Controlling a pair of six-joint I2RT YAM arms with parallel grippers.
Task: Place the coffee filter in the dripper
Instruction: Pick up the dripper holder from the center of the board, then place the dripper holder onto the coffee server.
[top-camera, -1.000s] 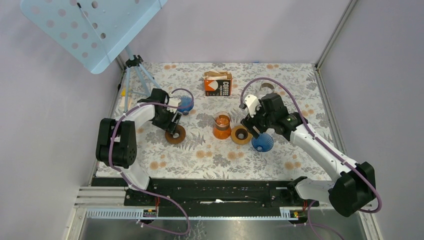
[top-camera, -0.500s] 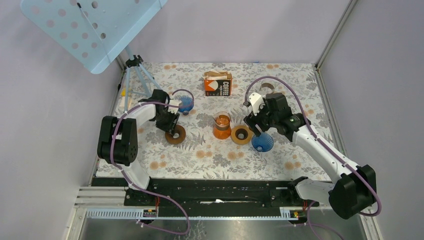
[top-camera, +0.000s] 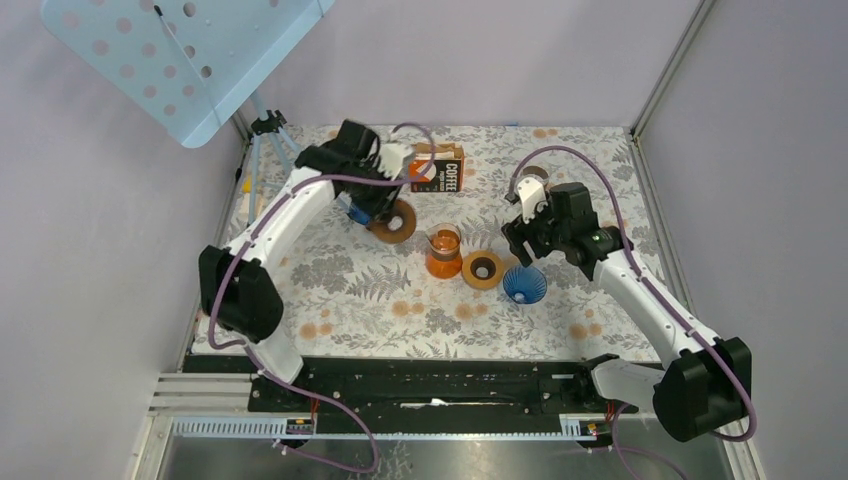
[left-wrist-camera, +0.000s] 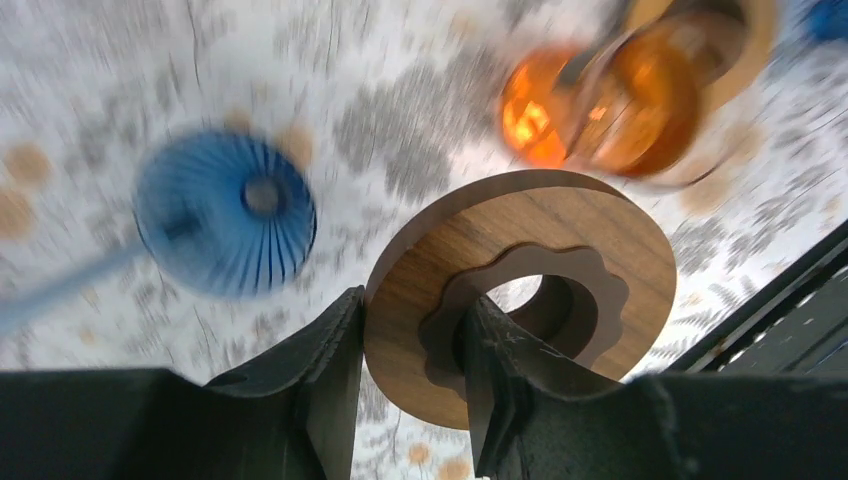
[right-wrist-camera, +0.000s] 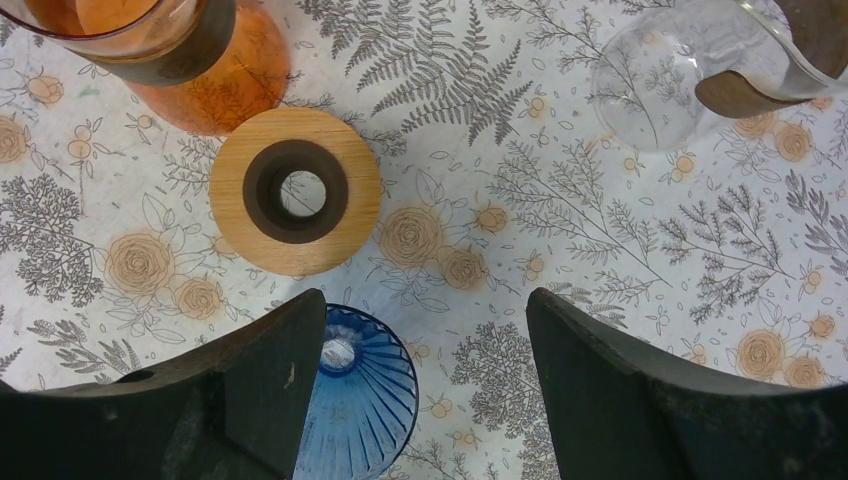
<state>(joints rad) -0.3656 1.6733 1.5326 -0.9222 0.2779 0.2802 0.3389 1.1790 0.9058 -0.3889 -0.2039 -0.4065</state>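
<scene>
An orange-and-white box (top-camera: 437, 167) marked COFFEE stands at the back, with pale filter paper showing at its top. One blue ribbed dripper (top-camera: 524, 285) sits right of centre, seen by the left finger in the right wrist view as the blue dripper (right-wrist-camera: 360, 395). My right gripper (top-camera: 522, 252) hangs open (right-wrist-camera: 425, 305) above it, holding nothing. My left gripper (top-camera: 385, 215) is shut (left-wrist-camera: 412, 310) on a dark wooden ring (left-wrist-camera: 520, 290), one finger outside the rim and one through the hole. The ring hangs above the table. A second blue dripper (left-wrist-camera: 225, 220) lies below it.
An orange glass carafe (top-camera: 444, 252) stands mid-table, with a light wooden ring (top-camera: 482, 270) beside it. A clear glass (right-wrist-camera: 680, 80) sits at the back right. A small tripod (top-camera: 270, 140) with a perforated blue panel (top-camera: 180, 50) stands at the back left.
The left jaws closed on the dark wooden ring, then lifted it off the table and swung it back and right toward the box. The right arm shifted slightly right.
</scene>
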